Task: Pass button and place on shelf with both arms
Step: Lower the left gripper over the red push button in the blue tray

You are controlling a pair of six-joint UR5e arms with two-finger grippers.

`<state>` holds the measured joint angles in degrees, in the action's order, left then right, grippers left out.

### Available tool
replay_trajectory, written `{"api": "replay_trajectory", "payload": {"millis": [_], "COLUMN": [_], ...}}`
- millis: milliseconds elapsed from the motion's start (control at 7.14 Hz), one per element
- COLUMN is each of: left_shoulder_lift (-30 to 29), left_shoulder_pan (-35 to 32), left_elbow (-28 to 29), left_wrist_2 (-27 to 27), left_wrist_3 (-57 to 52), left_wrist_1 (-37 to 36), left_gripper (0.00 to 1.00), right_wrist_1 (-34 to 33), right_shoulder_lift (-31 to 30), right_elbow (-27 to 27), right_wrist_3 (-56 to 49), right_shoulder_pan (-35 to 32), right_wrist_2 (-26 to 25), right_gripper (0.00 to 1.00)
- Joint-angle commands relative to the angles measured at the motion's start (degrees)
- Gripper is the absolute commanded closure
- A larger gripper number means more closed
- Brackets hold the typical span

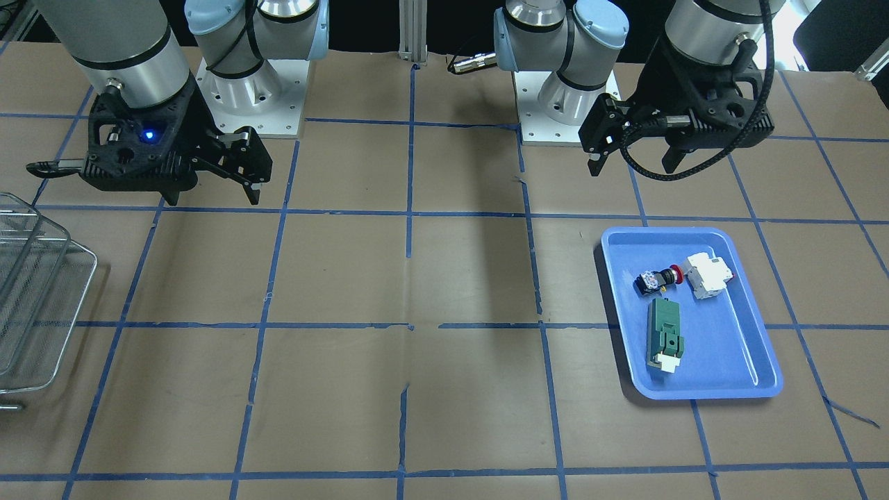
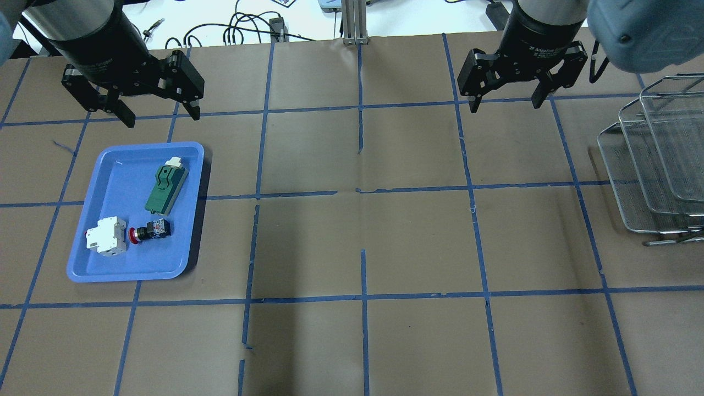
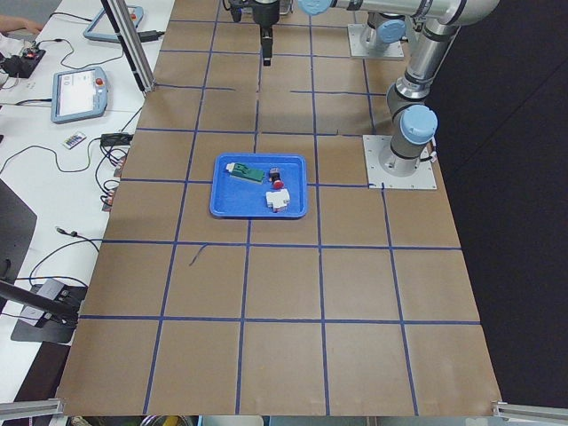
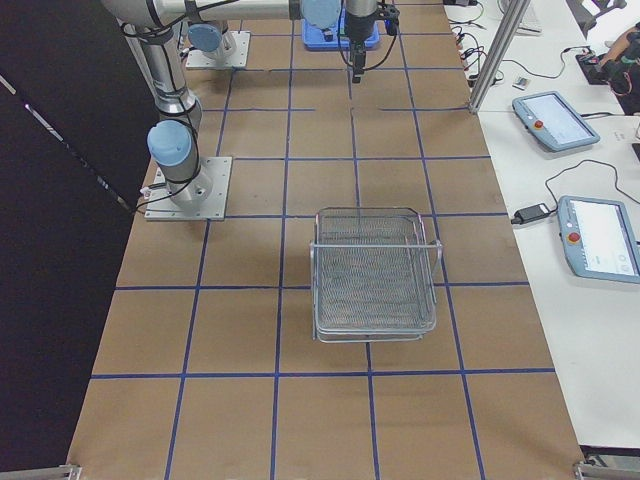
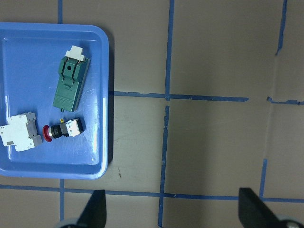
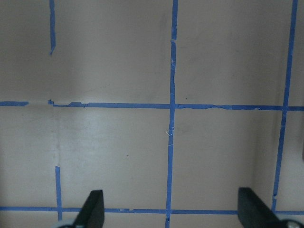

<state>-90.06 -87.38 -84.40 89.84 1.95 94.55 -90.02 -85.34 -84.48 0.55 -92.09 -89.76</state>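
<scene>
The table (image 2: 418,242) was lit evenly from above; soft shadows were cast, and all views were rendered sharp.

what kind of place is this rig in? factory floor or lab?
Most likely a robotics lab test cell, not a production line: brown paper table with a blue tape grid, teach pendants and loose cables on the white bench.

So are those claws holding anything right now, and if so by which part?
Nothing is held. The left gripper and the right gripper are both open and empty; the button lies in the blue tray.
</scene>
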Motion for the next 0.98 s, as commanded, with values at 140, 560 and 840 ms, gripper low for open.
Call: {"api": "replay_trajectory", "payload": {"millis": [140, 560, 840], "left_shoulder_lift": [0.85, -0.19, -0.73], "left_shoulder_pan": [0.89, 7.11, 12.82], "left_elbow": [-2.69, -10.4, -17.69], "left_wrist_2": [0.42, 0.25, 1.56], "left_wrist_3": [-5.51, -21.37, -36.31], "left_wrist_1": [0.19, -3.56, -13.47], "left_gripper": [0.0, 0.0, 0.0], "right_wrist_1": [0.55, 0.46, 0.29], "right_shoulder_lift": [-0.44, -0.88, -1.05], "right_elbow": [0.45, 0.45, 0.63], "right_wrist_3": [0.68, -0.1, -0.29], "right_shoulder_pan": [-0.37, -0.55, -0.55], "right_wrist_2": [0.72, 0.21, 0.46], "right_gripper": [0.0, 0.0, 0.0]}}
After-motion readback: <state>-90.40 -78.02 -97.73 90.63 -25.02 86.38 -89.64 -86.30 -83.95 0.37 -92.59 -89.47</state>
